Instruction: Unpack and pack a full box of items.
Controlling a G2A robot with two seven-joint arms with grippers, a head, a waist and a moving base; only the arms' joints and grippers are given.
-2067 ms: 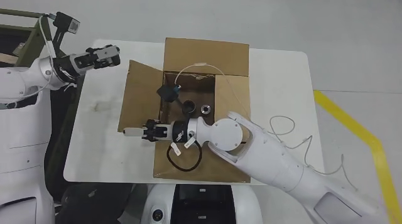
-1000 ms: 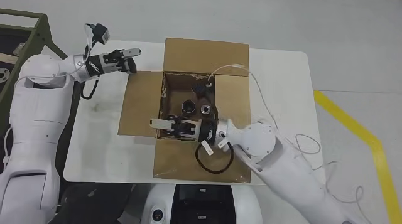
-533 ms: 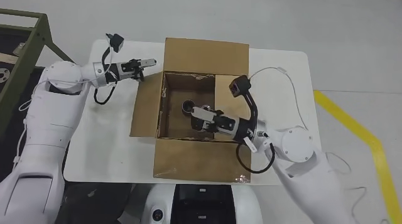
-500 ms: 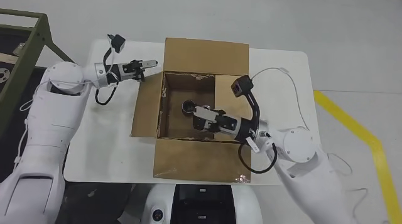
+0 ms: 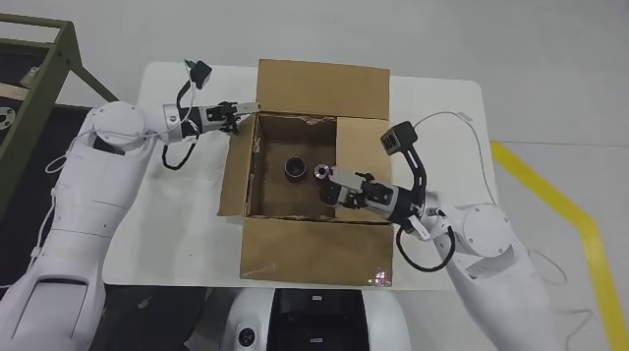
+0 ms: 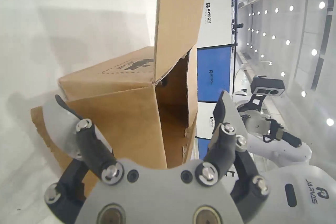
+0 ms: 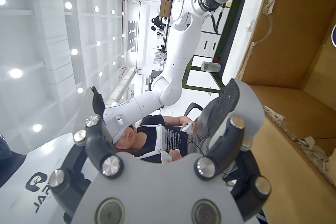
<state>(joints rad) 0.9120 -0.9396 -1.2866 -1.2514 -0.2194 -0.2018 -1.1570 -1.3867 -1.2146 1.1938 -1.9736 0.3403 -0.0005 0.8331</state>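
The open cardboard box (image 5: 295, 204) sits mid-table with its flaps spread. Inside lie a dark ring-shaped part (image 5: 295, 166) and a small metal part (image 5: 322, 169). My left gripper (image 5: 248, 109) is at the box's far left corner, open, its fingers either side of that corner (image 6: 155, 83), beside the down-sloping left flap (image 5: 236, 169). My right gripper (image 5: 332, 176) hovers open and holding nothing over the box's right inner edge, next to the small metal part. In the right wrist view the box wall (image 7: 288, 57) stands beside my open right gripper (image 7: 162, 96).
A green metal frame (image 5: 44, 51) stands off the table's left end. The right flap (image 5: 364, 169) and near flap (image 5: 314, 248) lie flat. Bare white table (image 5: 157, 213) extends left of the box and at the right end (image 5: 442, 115).
My left arm has come in from the table's left end to the box's far left corner, and the left flap has tilted down. My right gripper has drawn back from the box's left side to its right side.
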